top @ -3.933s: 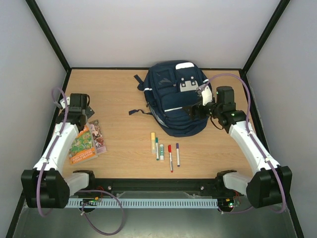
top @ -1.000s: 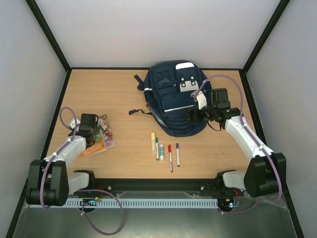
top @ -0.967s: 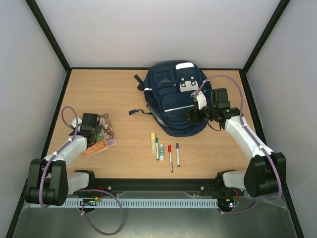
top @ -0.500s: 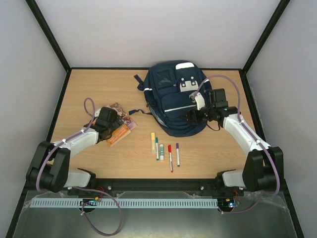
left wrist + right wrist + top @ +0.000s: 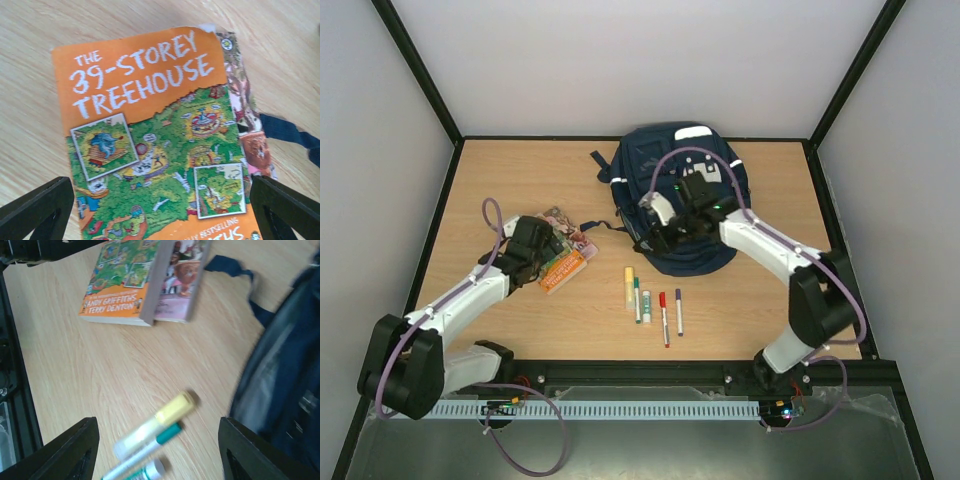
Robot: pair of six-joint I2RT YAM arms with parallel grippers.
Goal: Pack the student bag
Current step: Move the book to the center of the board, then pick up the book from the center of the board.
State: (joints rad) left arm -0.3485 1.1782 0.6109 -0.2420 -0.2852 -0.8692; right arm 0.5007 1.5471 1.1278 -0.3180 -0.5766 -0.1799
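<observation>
The student bag (image 5: 650, 165), a navy backpack, lies at the back centre of the table; its side fills the right edge of the right wrist view (image 5: 287, 380). My right gripper (image 5: 650, 238) hangs open and empty off the bag's near left edge, above a yellow highlighter (image 5: 160, 422) and a green pen (image 5: 147, 446). Over an orange book (image 5: 150, 145) stands my left gripper (image 5: 162, 210), wide open with a finger at each side of the book. I cannot tell whether the fingers touch it. A second, pinkish book (image 5: 182, 280) lies under it.
Several pens (image 5: 663, 315) lie in a row on the wood in front of the bag. A dark bag strap (image 5: 605, 225) trails toward the books (image 5: 563, 265). Black frame rails border the table, and grey walls stand on three sides.
The right arm has swung left across the bag's front, its jaws narrowing a little. Over the last second the left gripper and the books slid right together, toward the bag.
</observation>
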